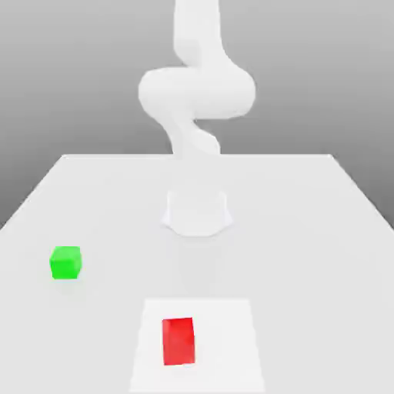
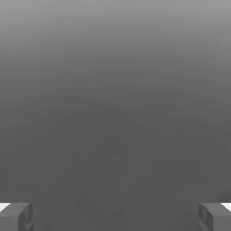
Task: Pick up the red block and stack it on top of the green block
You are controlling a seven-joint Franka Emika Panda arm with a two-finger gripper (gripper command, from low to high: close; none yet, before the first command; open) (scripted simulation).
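Red block [image 1: 178, 341] at 6 o'clock on bench [image 1: 308, 231], lying on paler patch, untouched. Green block [image 1: 65, 262] at 8 o'clock, well apart, free for stacking. Fingers [image 2: 16, 216] spread wide, empty, likely readied for descent onto red.

The Panda arm [image 1: 196, 92] was plain matte white throughout, built of thick, rounded tubular segments with bulbous joints and no visible cables, screws or markings. Its round white base [image 1: 197, 212] was a low, broad disc that blended into the pale table. The gripper [image 2: 115, 216] had two blocky grey fingertips [image 2: 16, 216] with bevelled edges and white patches.
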